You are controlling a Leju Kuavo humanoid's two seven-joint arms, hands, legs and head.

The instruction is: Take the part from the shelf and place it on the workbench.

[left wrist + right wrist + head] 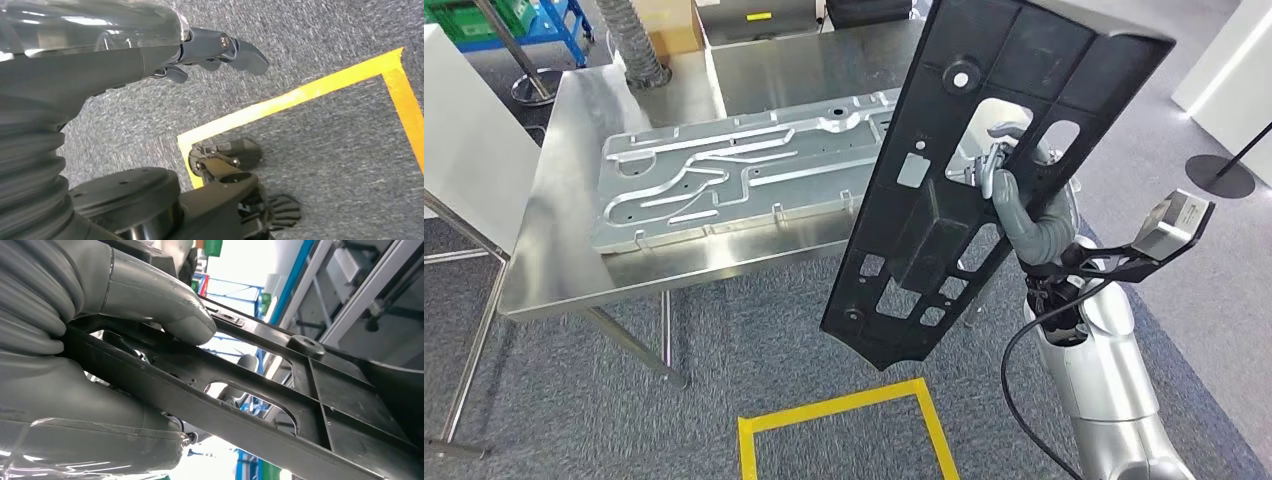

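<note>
Gripping hard, the right hand [1014, 195] has its fingers hooked through a cut-out in the long black plastic panel with moulded ribs and openings [954, 200], and the right wrist view confirms it: thick grey thumb [165, 305] pressed down on one rib, fingers wrapped round from the other side. That panel is up in the air, tilted steeply, its lower end hanging over the grey carpet floor [724, 370] just above the yellow tape square [844, 420], its upper end reaching out across the near right corner of the stainless steel counter [574, 200]. It's not touching the counter as far as the head view shows.

Down low, the left hand [210, 50] hangs beside the body over the carpet, fingers open and nearly straight with nothing in them, a corner of the yellow tape beneath it.

Further out, a large flat silver metal plate with machined grooves [724, 175] lies across the middle of the counter, running along its length. A grey ribbed hose [634, 40] drops down onto the counter near the far left corner, with a blue cart holding green crates [514, 20] beyond it.
</note>
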